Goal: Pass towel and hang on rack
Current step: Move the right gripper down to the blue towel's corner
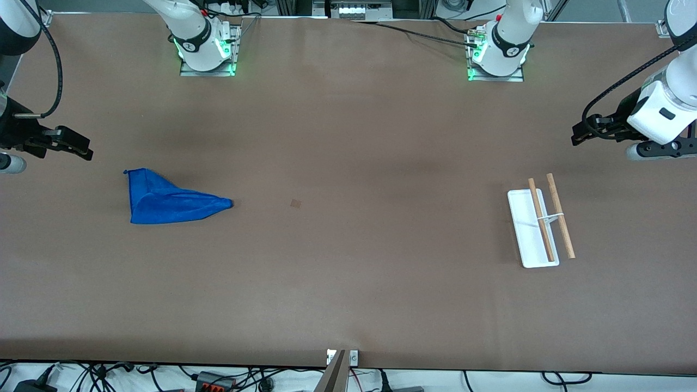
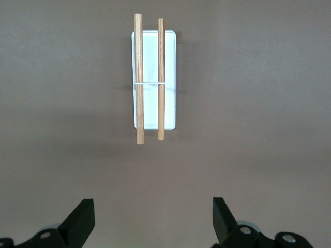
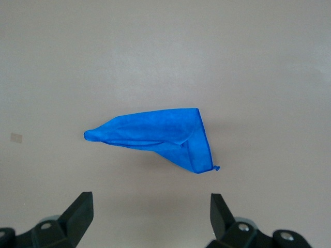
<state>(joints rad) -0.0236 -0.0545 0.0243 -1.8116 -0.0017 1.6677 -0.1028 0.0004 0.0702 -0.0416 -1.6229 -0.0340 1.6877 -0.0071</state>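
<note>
Brown table seen from above, matte and smooth. Lying flat toward the right arm's end, at about 9 o'clock from the table's centre: the towel (image 1: 166,202), bright royal blue, plush, folded into a rough triangle with one broad end and one narrow tapering tip pointing toward the middle of the table. In the right wrist view, visible layered folds and a small loose corner on the towel (image 3: 160,139).

Standing toward the left arm's end, at about 3 o'clock from centre: the rack (image 1: 539,226), with a flat white rectangular base, a thin white upright, and two parallel pale wooden rods, round and smooth. Well apart from the towel. Rods running the length of the rack (image 2: 153,80) in the left wrist view.

Right gripper (image 1: 76,146) hovering above the table edge, at roughly 10 o'clock from the towel, fingers spread wide, holding nothing. Left gripper (image 1: 585,133) hovering at about 1 o'clock from the rack, fingers likewise spread, empty.

Likely handling: light, limp, easily bunched, not slippery, not fragile. Best pinched at the thick folded broad end or along the raised ridge, where layers stack; likely to droop and unfold once lifted. Rack probably light and easy to tip.
</note>
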